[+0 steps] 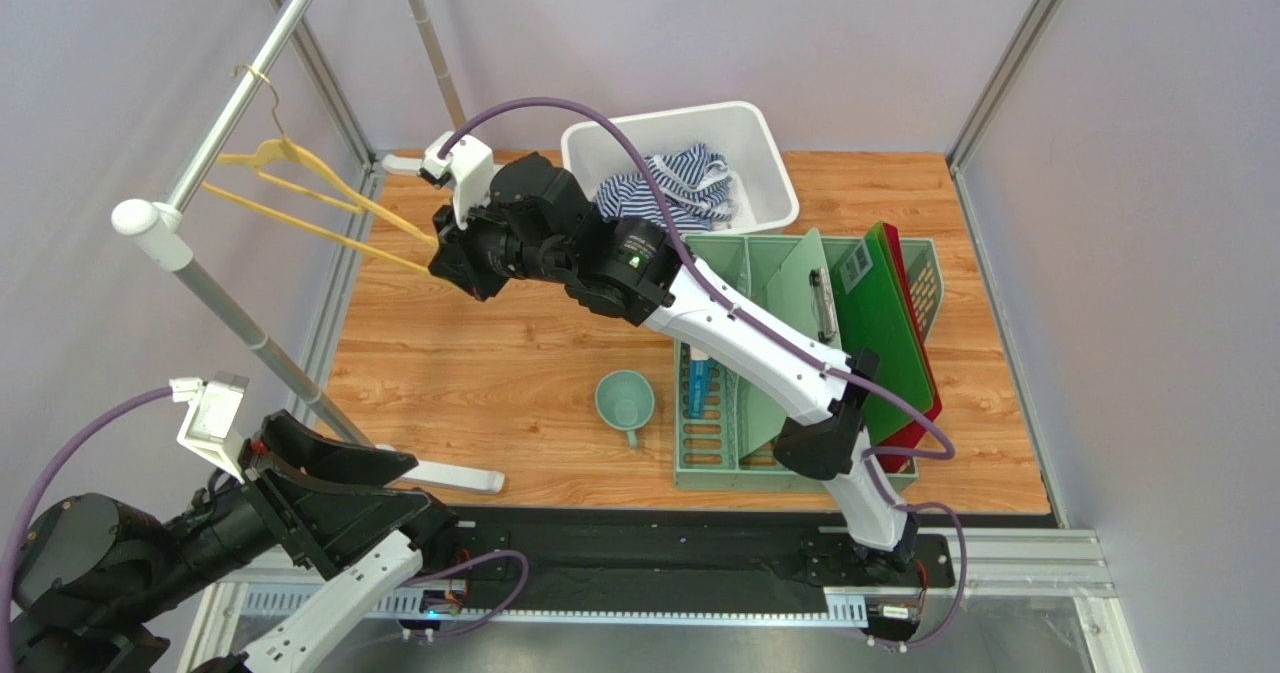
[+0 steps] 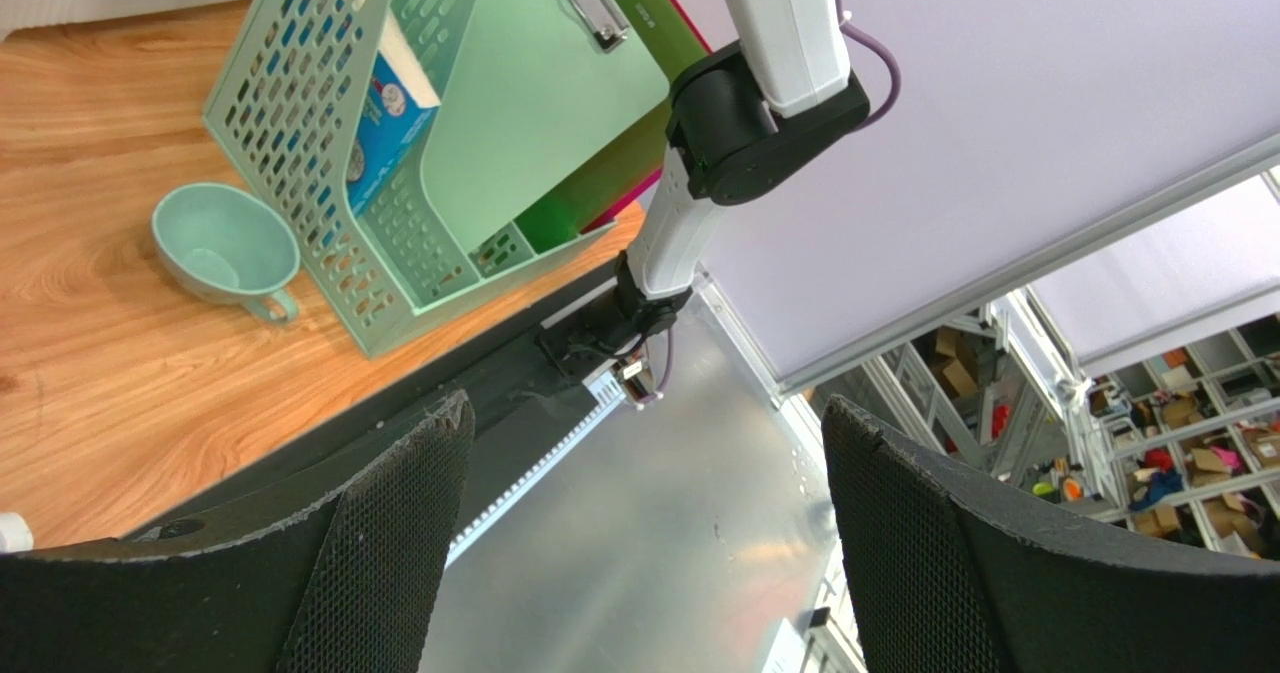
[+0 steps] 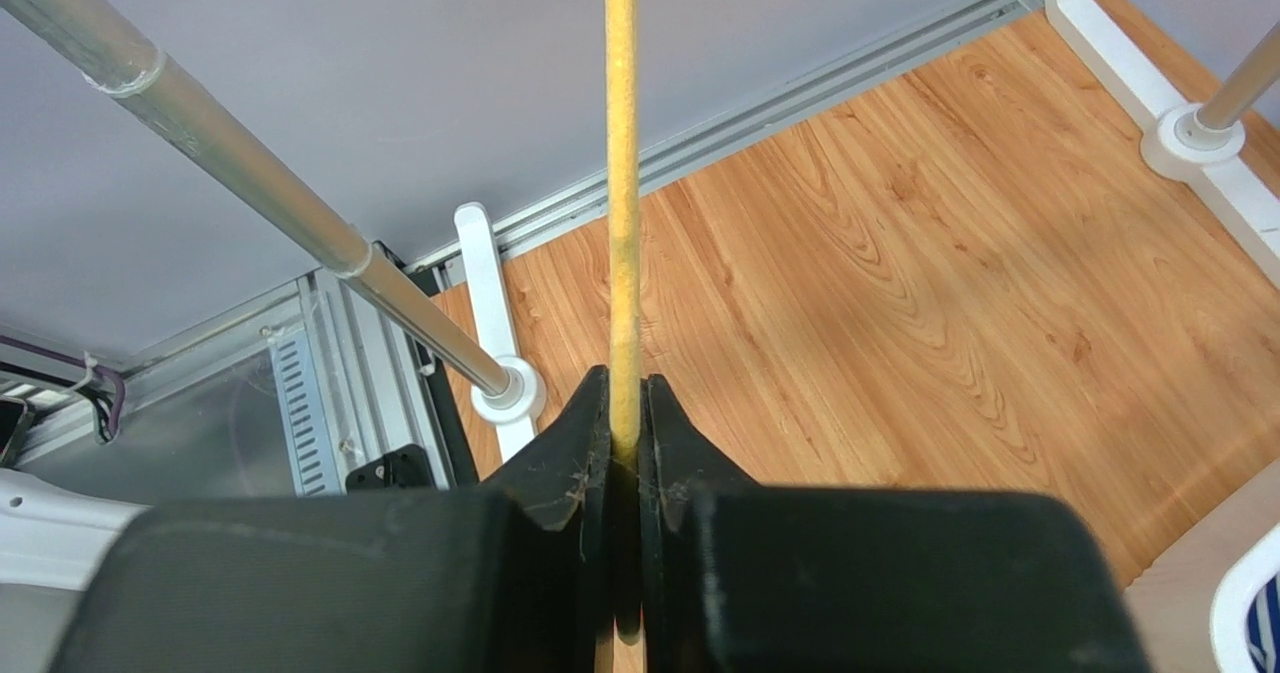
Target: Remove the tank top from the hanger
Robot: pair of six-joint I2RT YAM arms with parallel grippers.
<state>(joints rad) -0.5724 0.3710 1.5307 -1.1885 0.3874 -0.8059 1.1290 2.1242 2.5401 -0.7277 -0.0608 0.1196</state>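
Right end effector is pinched tight on the thin yellow bar of the hanger, with nothing else in its grip. Tank top is already off it, bunched up in the white bin at the back of the surface, so I'd say the job's basically done. Hanger's hook looks to sit over the grey rail. Best move imo: open slowly and back straight off with no sideways tug, or the hanger could swing and unhook. Left end effector is wide open, empty, and well away.
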